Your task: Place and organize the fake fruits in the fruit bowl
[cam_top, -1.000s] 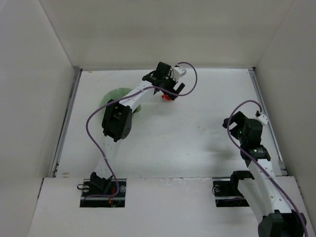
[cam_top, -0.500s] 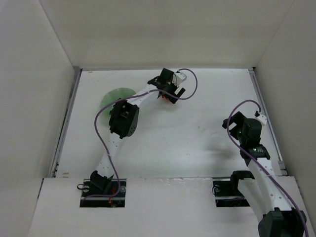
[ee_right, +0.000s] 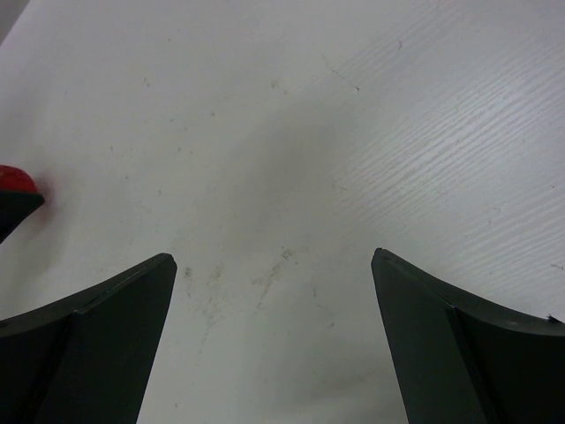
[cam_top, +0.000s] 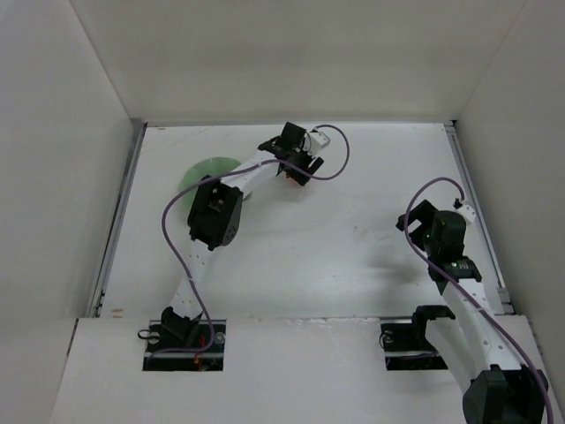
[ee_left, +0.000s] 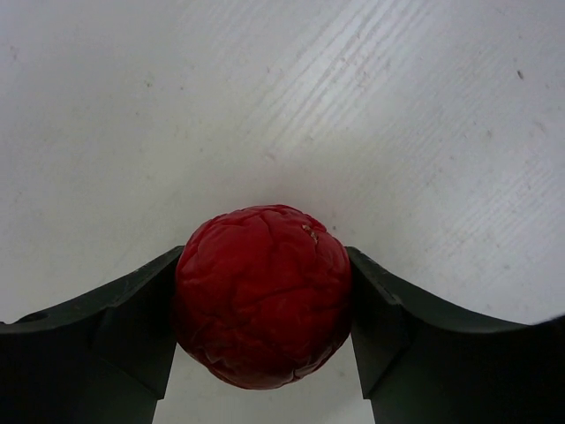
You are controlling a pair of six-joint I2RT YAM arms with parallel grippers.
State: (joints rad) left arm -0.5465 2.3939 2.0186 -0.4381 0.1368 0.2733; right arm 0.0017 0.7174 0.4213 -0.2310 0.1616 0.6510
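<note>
My left gripper (ee_left: 263,305) is shut on the glossy red round fruit (ee_left: 263,296), one dark finger on each side, over bare white table. In the top view the left gripper (cam_top: 291,166) is right of the mint-green bowl (cam_top: 205,168), which the left arm partly covers. A sliver of the red fruit (cam_top: 285,173) shows under the wrist. My right gripper (ee_right: 274,291) is open and empty over the table; it sits at the right in the top view (cam_top: 415,221). The red fruit (ee_right: 13,179) shows at the left edge of the right wrist view. The grape bunch is out of view.
White walls enclose the table on the left, back and right. A metal rail (cam_top: 119,221) runs along the left edge and another (cam_top: 477,212) along the right. Purple cables loop off both arms.
The left gripper has come down onto the red fruit and closed on it, and the left elbow has hardly moved. The right arm has barely moved.
</note>
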